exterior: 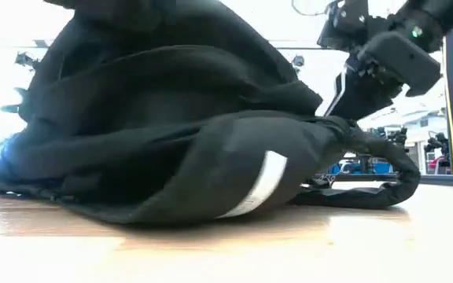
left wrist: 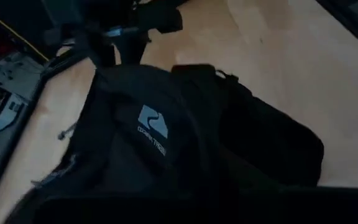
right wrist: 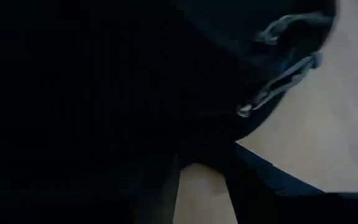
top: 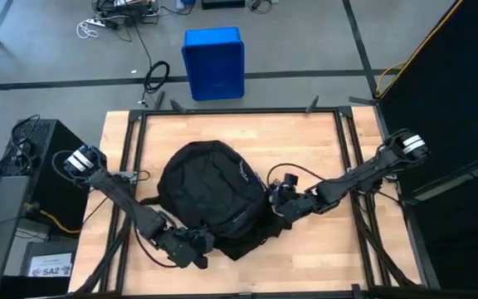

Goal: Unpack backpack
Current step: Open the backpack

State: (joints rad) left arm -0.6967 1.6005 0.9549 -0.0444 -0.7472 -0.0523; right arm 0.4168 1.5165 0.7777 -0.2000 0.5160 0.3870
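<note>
Backpack point(top: 210, 195) flat on table point(top: 322, 137); left gripper point(top: 196, 247) at its near-left corner, right gripper point(top: 279, 202) against its right side, grip state of both unreadable.

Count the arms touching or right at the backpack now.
2. The left tool sits at the backpack's near-left corner; the right tool is against its right side. Whether either actually grips fabric is hidden by the black cloth.

The large black soft fabric backpack point(top: 212, 195) fills the middle of the light wooden table point(top: 322, 141). Bare wood lies open beyond it and along the right side.
</note>
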